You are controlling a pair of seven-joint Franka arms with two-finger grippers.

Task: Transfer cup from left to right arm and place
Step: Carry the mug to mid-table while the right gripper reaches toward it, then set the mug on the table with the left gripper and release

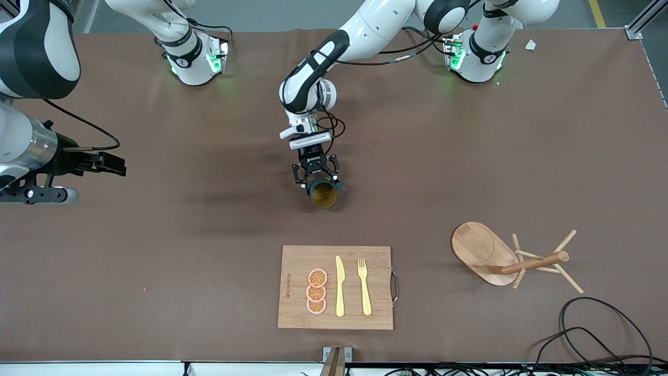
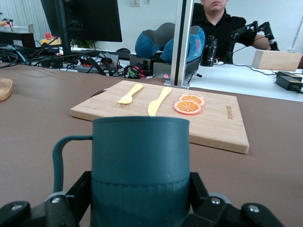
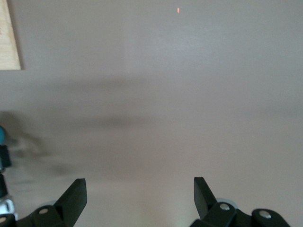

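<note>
brown table (image 1: 469, 156); dark monitor (image 2: 80, 19), white wall (image 2: 151, 14)

- The lower part of the dark teal ribbed cup (image 2: 140, 165) runs off the left wrist picture's edge, so you cannot see its base there.
- From the front, you see a bit of the cup's teal outer wall as well as its tan-yellow inside.
- The right gripper (image 3: 140, 191) shows you its black body as well as its fingers.
</note>
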